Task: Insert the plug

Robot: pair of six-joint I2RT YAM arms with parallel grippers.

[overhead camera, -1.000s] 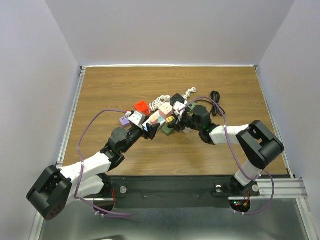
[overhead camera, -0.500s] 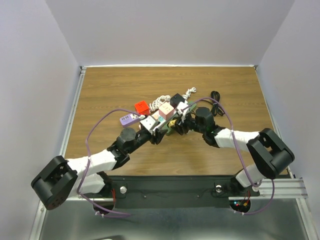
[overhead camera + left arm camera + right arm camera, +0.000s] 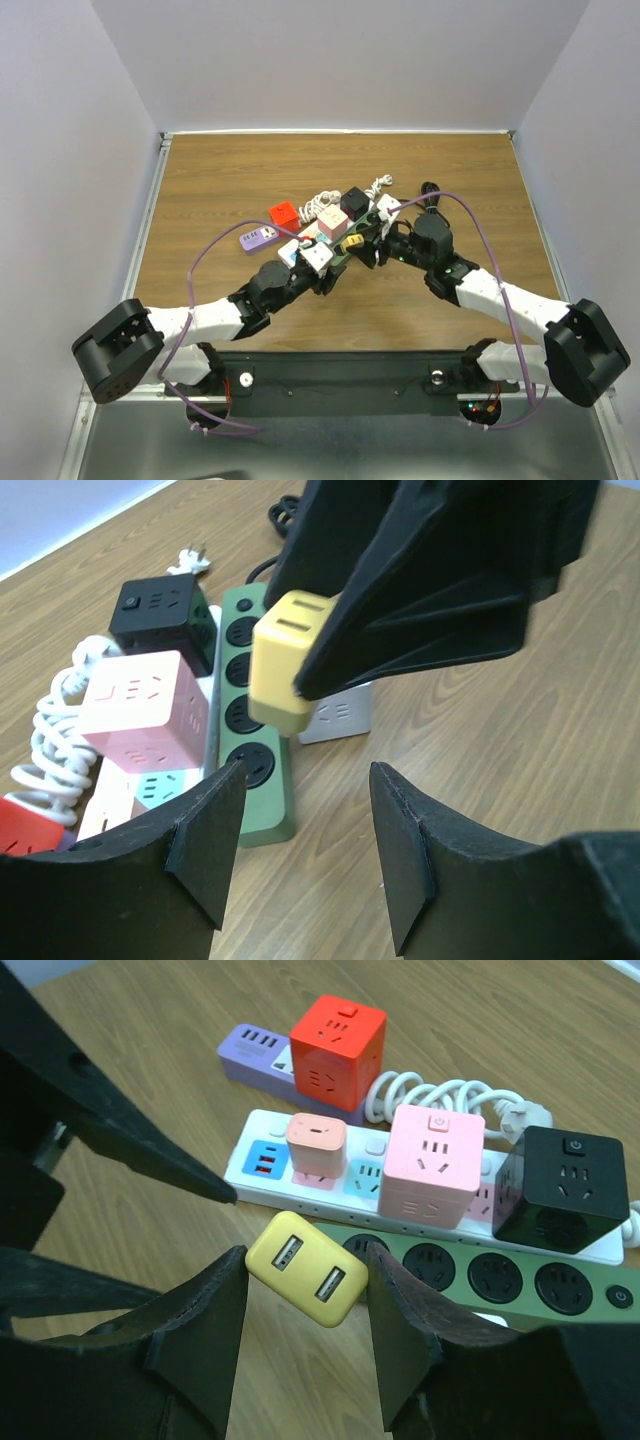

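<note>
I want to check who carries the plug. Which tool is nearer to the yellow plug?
Right. The right tool grips the yellow plug between its fingers. The left tool stands open, facing it without touching.

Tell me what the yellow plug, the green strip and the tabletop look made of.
The yellow plug looks like smooth matte plastic: rounded moulded corners, even colour. The green strip is likely matte plastic too: moulded sockets. The tabletop shows wood grain, real or laminate I cannot tell.
</note>
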